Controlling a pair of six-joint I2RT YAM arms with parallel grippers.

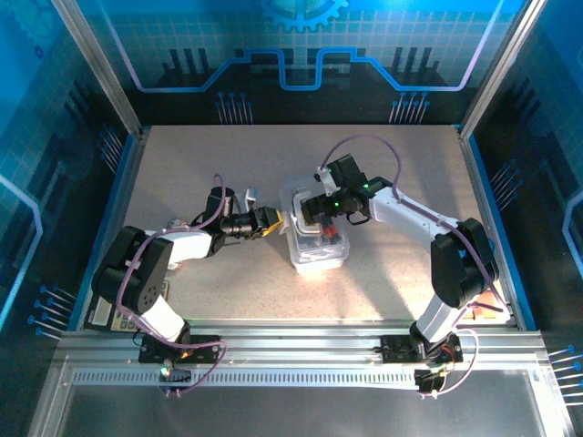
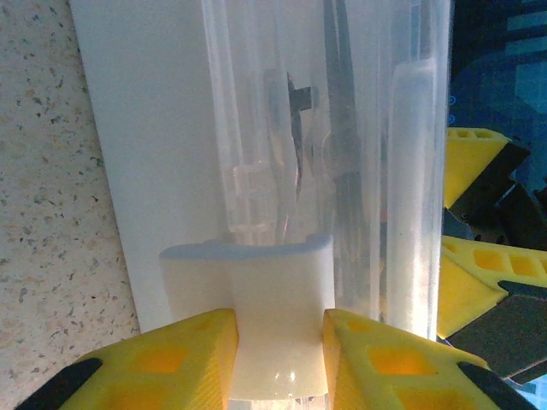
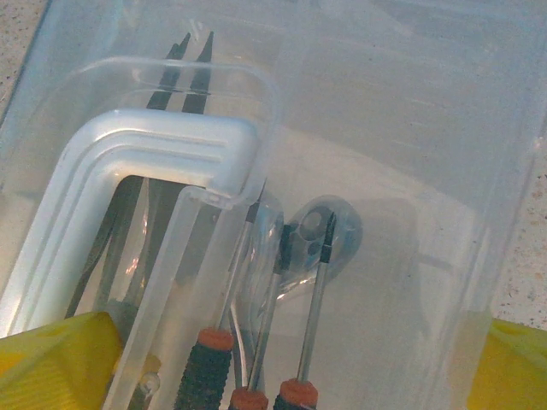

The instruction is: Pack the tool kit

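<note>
Two grippers met at the clear plastic case [image 1: 319, 255], which sat near the middle of the table [image 1: 228, 282] with the tools already inside it. Through its wall the right wrist view showed the screwdrivers [image 3: 209, 371] lying side by side, with their red and black handles toward the camera. Beyond them a pair of dark pointed tips [image 3: 184, 60] could be seen, probably the pliers.

The left gripper [image 1: 271, 221] had come in low from the left, and its jaws were closed on a whitish tab [image 2: 278, 273] that stuck out from the side of the case. In its own wrist view the yellow fingers [image 2: 192, 354] pinched that tab from both sides. The hold looked meant either to steady the light case so it could not slide, or to work the tab as a latch. Which of the two it was could not be told.

The right gripper [image 1: 321, 211] hung over the case from the right with its jaws spread wide, holding nothing. Its two yellow pads [image 3: 55, 359] stood over the case, one by the white handle and the other near the case's edge. That placement suited pressing down on the lid or bracing the box. Whether the pads touched the plastic was unclear.

With the tools in, the packing seemed close to its end and only the fastening seemed left. Whether the lid was fully down could not be made out through the layers of clear plastic. A thin tab like that could slip or bend under a hard pinch.
</note>
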